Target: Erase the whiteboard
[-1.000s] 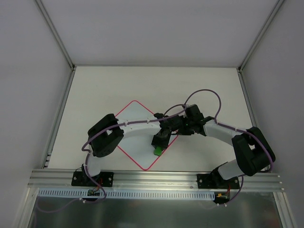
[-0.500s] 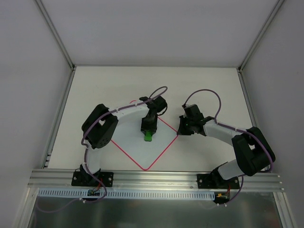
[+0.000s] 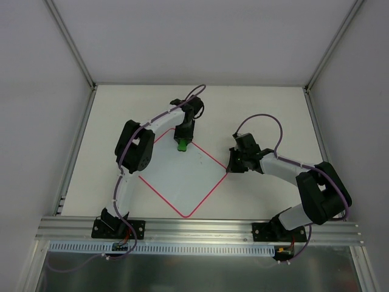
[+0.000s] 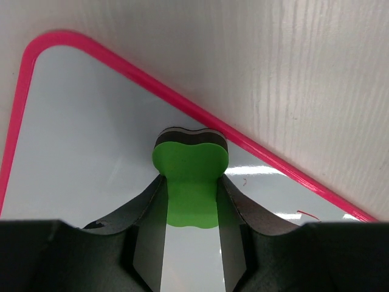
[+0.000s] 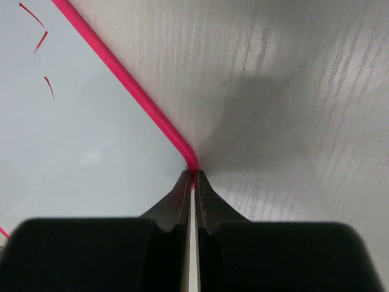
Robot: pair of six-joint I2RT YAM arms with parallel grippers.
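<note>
We note the whiteboard (image 3: 182, 179) lying diamond-wise on the surface (image 3: 261, 115), left tool (image 3: 182, 141) clamped on a green block (image 4: 191, 176) near its far corner, right tool (image 5: 193, 177) pinched narrow, tips at its right corner.

A white wood-grained table (image 3: 261, 109) is seen, enclosed by plain white walls (image 3: 200, 36) with thin metal posts (image 3: 70, 39). A ribbed aluminium rail (image 3: 200, 228) is fixed along the near edge. A small green block (image 3: 181, 146) with a dark layer is seen toward the far side.
</note>
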